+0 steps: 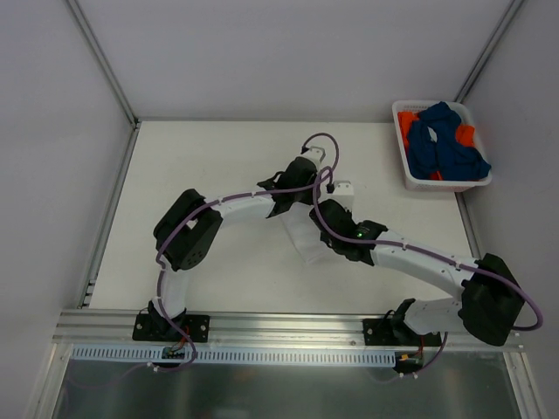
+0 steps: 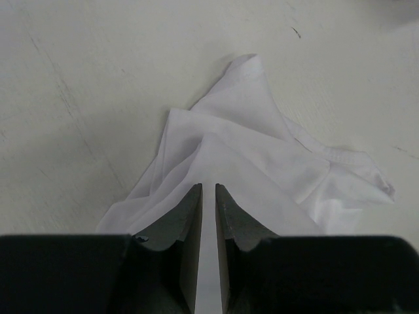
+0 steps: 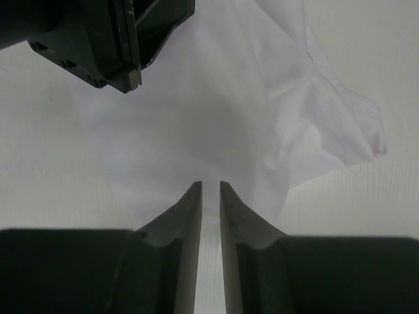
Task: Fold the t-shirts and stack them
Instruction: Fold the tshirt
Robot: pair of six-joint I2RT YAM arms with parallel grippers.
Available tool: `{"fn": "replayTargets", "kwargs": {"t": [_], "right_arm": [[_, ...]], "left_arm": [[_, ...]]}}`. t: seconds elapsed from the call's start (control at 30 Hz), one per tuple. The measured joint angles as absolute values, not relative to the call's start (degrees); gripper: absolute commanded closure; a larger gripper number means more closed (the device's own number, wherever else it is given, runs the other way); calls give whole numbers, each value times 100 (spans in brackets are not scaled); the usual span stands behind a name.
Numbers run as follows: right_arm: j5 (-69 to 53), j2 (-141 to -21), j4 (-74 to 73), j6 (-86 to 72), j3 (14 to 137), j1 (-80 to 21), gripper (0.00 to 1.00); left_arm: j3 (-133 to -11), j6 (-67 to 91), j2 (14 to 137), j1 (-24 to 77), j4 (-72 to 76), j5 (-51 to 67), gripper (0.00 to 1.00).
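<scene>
A plain white t-shirt [image 1: 304, 249] lies crumpled in the middle of the table, nearly the table's colour. In the left wrist view the white t-shirt [image 2: 249, 131] spreads out ahead, one sleeve pointing away. My left gripper [image 2: 209, 186] [image 1: 286, 209] has its jaws a thin slit apart, holding nothing. My right gripper [image 3: 211, 184] [image 1: 321, 240] stands close beside it, jaws equally narrow with nothing between them. The left gripper's body [image 3: 111, 46] shows at the top left of the right wrist view. A dark blue t-shirt [image 1: 445, 144] and an orange t-shirt [image 1: 406, 122] lie bundled in the basket.
The white plastic basket [image 1: 410, 179] stands at the table's far right corner. Grey walls close in the back and both sides. Both arms bend inward over the table's centre, with purple cables looping above them.
</scene>
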State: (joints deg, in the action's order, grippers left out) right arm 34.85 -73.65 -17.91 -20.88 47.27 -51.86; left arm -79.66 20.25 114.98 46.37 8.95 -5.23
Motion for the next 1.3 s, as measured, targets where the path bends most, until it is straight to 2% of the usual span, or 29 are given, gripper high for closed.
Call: {"fn": "replayTargets", "kwargs": {"t": [0.37, 0.87, 1.3], "right_arm": [[3256, -8366, -1568, -2078, 4860, -4724, 84], [2928, -8525, -1787, -1850, 4866, -3745, 84], [2565, -9472, -1968, -1852, 5371, -3133, 85]], "left_arm": [[-8095, 2265, 11974, 4532, 825, -436, 89], [-8097, 2322, 12160, 4532, 790, -191, 91], [-8027, 2320, 12186, 4510, 888, -211, 92]]}}
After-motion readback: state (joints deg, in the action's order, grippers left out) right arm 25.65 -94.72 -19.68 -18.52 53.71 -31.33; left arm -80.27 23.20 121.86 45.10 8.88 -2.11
